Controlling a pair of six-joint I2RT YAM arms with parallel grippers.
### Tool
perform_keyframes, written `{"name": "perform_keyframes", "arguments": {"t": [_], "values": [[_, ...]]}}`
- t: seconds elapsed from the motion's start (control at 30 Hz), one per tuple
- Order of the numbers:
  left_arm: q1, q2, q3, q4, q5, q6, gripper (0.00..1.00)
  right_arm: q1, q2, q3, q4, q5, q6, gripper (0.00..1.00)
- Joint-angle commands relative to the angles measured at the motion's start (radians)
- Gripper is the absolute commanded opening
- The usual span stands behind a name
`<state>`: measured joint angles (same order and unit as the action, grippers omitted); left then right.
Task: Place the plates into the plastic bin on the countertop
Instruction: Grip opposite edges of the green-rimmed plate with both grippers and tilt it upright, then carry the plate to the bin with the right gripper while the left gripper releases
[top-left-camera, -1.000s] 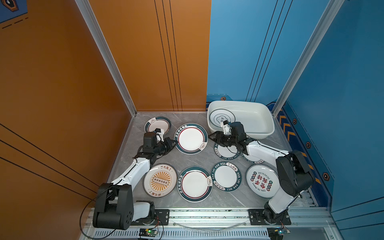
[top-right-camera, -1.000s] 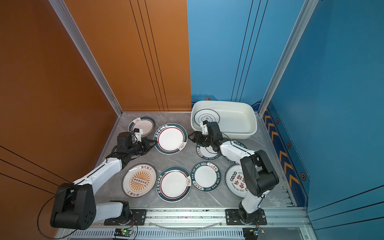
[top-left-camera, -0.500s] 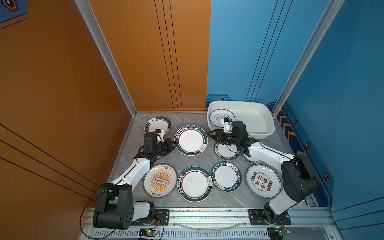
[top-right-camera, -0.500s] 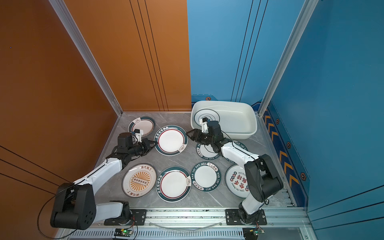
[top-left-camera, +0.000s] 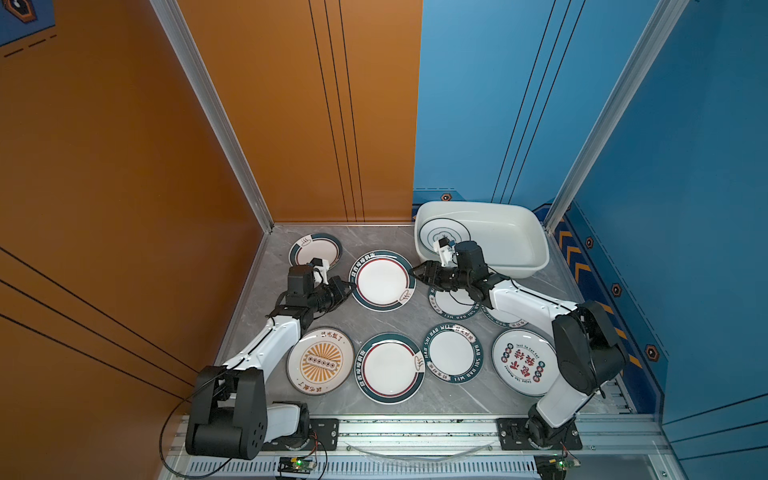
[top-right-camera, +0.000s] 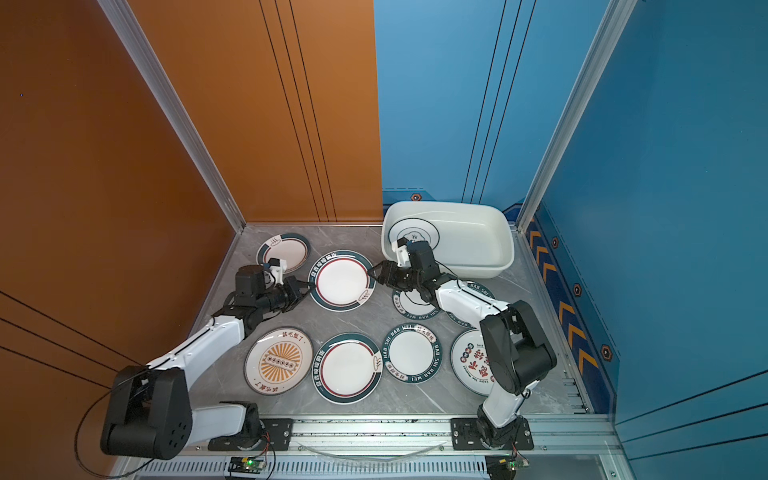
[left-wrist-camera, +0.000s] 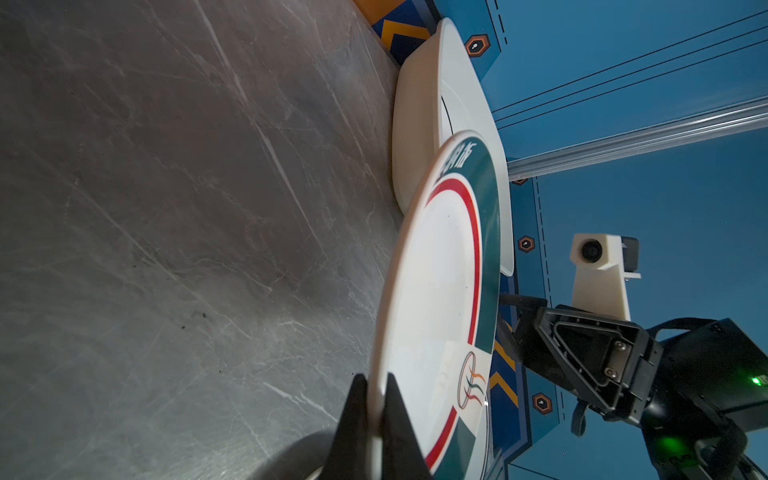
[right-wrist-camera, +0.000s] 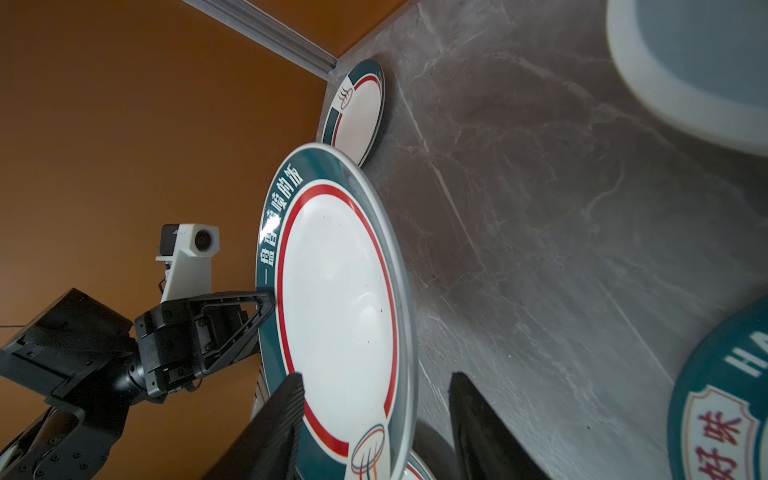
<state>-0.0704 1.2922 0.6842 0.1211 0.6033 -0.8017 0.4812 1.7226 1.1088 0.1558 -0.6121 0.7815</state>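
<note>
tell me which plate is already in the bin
The white plate with thin black rings, at the left end of the plastic bin; all others lie outside.

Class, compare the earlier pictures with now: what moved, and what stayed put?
The right gripper moved from beside the plastic bin toward the green-rimmed plate, its open jaws now straddling the rim. The left gripper stayed shut on that plate's opposite edge; other plates unmoved.

The white plastic bin (top-left-camera: 519, 266) sits at the far right corner of the grey marbled table (top-left-camera: 374, 321). A black-ringed plate (top-left-camera: 442, 237) lies in its left end. The raised plate (top-left-camera: 381, 280), white with a green lettered rim and a red ring, hangs tilted well above the table, its edge nipped by the left pincer (left-wrist-camera: 376, 378). The other plates lie flat, among them a sunburst plate (top-left-camera: 321, 360) at front left.
</note>
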Motion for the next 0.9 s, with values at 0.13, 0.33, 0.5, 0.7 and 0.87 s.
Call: {"name": "perform_keyframes", "arguments": {"t": [0.13, 0.33, 0.5, 0.7, 0.87], "values": [[-0.012, 0.011, 0.022, 0.046, 0.023, -0.004, 0.0, 0.029, 0.065, 0.067, -0.02, -0.091, -0.025, 0.51], [-0.017, 0.033, 0.026, 0.059, 0.027, -0.008, 0.0, 0.036, 0.104, 0.08, 0.002, -0.137, -0.012, 0.36], [-0.02, 0.054, 0.046, 0.06, 0.032, -0.008, 0.0, 0.036, 0.134, 0.099, 0.023, -0.167, 0.009, 0.18], [-0.021, 0.059, 0.057, 0.06, 0.039, -0.006, 0.0, 0.031, 0.147, 0.132, 0.023, -0.178, 0.024, 0.0], [-0.019, 0.048, 0.055, 0.04, 0.029, 0.009, 0.3, 0.005, 0.134, 0.176, -0.038, -0.158, 0.008, 0.0]]}}
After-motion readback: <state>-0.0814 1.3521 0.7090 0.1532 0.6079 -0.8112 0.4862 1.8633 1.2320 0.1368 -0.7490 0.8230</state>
